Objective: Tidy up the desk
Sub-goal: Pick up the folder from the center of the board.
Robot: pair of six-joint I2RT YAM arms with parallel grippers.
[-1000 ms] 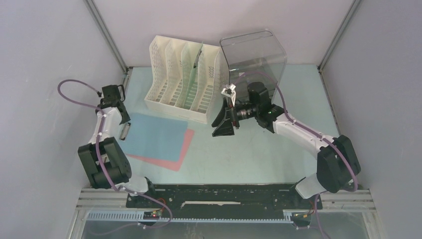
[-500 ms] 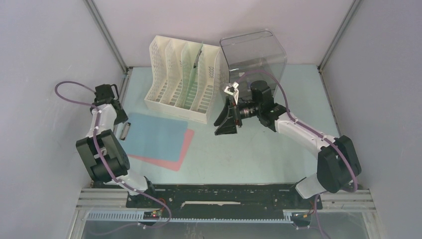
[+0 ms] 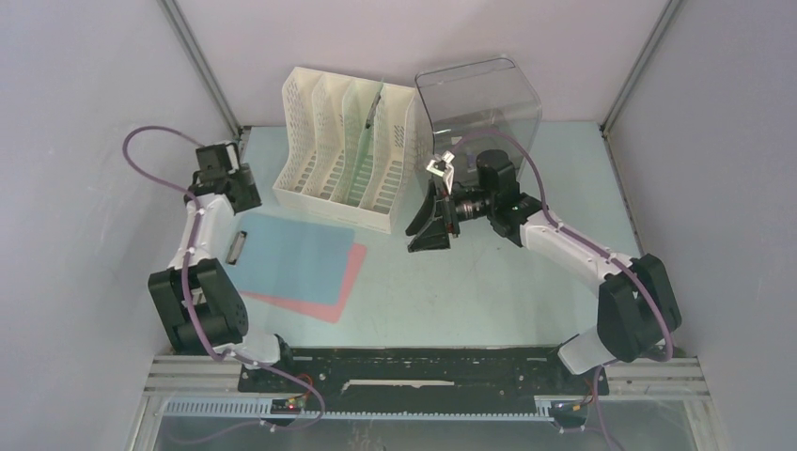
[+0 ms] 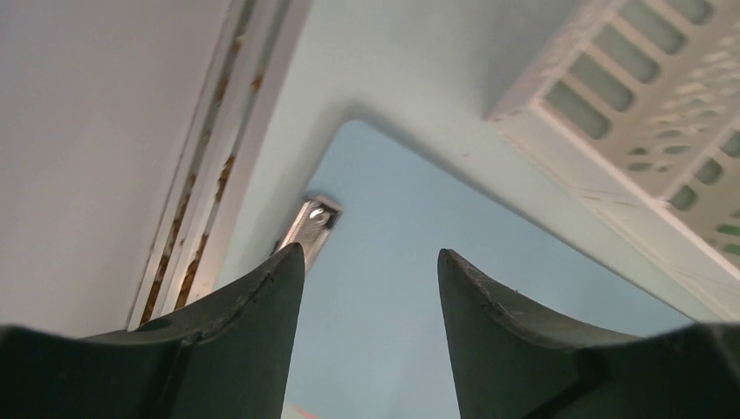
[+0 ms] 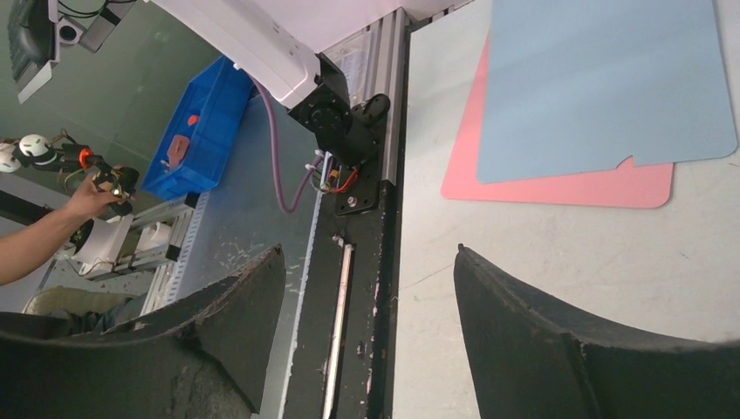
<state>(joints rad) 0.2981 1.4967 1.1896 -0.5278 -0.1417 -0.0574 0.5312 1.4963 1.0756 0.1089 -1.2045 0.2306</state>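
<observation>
The pale mint worktop (image 3: pixel 489 291) fills the floor of the grey-walled cell and carries everything. At its back stands a white perforated file rack (image 3: pixel 329 202) divided into slots. A green clipboard (image 3: pixel 362 150) stands on edge in one of its two right-hand slots, though which one cannot be told. Just right of the rack is a clear, smoky plastic bin (image 3: pixel 489 103).

In front of the rack a blue board (image 3: pixel 291 258) lies flat on a pink sheet (image 3: pixel 350 272), with its metal clip (image 4: pixel 310 229) at the left edge.

The left gripper (image 4: pixel 366 262) hangs over that clip corner, its fingers spread with nothing between them. The right gripper (image 3: pixel 423 235) hovers mid-worktop beside the rack, its fingers also spread and holding nothing.

Beyond the near rail, the right wrist view shows a blue crate (image 5: pixel 205 131) holding small reddish items.
</observation>
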